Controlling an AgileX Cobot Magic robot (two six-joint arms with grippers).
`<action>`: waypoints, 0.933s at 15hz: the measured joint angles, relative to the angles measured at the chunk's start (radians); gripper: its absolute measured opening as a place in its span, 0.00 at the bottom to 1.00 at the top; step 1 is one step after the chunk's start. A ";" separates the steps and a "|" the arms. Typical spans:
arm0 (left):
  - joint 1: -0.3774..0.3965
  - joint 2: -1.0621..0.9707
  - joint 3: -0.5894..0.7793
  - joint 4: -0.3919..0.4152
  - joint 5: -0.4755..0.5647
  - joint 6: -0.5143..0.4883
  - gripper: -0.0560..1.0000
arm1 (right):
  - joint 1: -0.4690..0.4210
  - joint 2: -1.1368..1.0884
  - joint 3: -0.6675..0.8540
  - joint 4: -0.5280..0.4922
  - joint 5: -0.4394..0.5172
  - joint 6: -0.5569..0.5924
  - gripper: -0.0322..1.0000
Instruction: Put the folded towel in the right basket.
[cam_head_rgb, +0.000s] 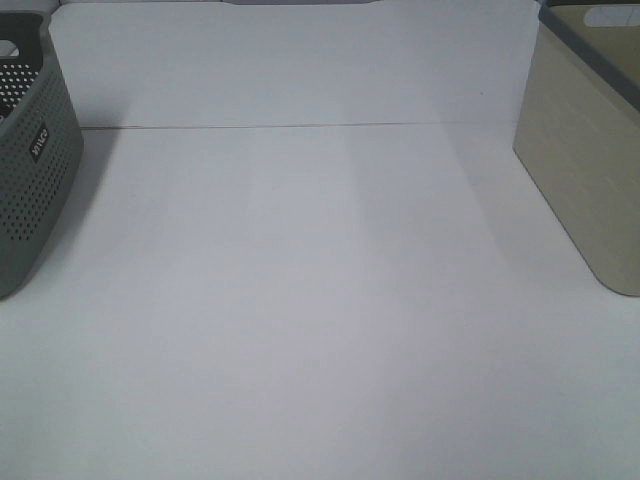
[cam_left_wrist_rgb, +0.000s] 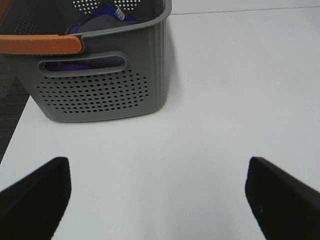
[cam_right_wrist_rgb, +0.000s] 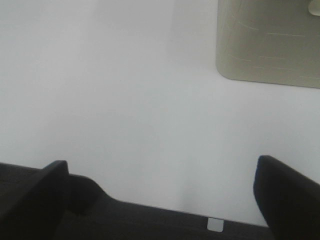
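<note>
Lab test bench: plain white table (cam_head_rgb: 320, 300) and white backdrop (cam_head_rgb: 300, 60) are sitting between two laundry baskets.

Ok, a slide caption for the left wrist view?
Open left gripper faces grey perforated basket holding blue-grey cloth.

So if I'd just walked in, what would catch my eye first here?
Probably the two baskets flanking a bare white table: a grey perforated basket at the left edge and a beige basket at the right. The left wrist view shows blue and grey cloth inside the grey one.
</note>
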 joint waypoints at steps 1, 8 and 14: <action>0.000 0.000 0.000 0.000 0.000 0.000 0.89 | 0.022 -0.069 0.036 -0.038 0.000 0.018 0.96; 0.000 0.000 0.000 0.000 0.000 0.000 0.89 | 0.034 -0.273 0.190 -0.130 -0.084 0.088 0.96; 0.000 0.000 0.000 0.000 0.000 0.000 0.89 | 0.034 -0.273 0.190 -0.101 -0.084 0.088 0.96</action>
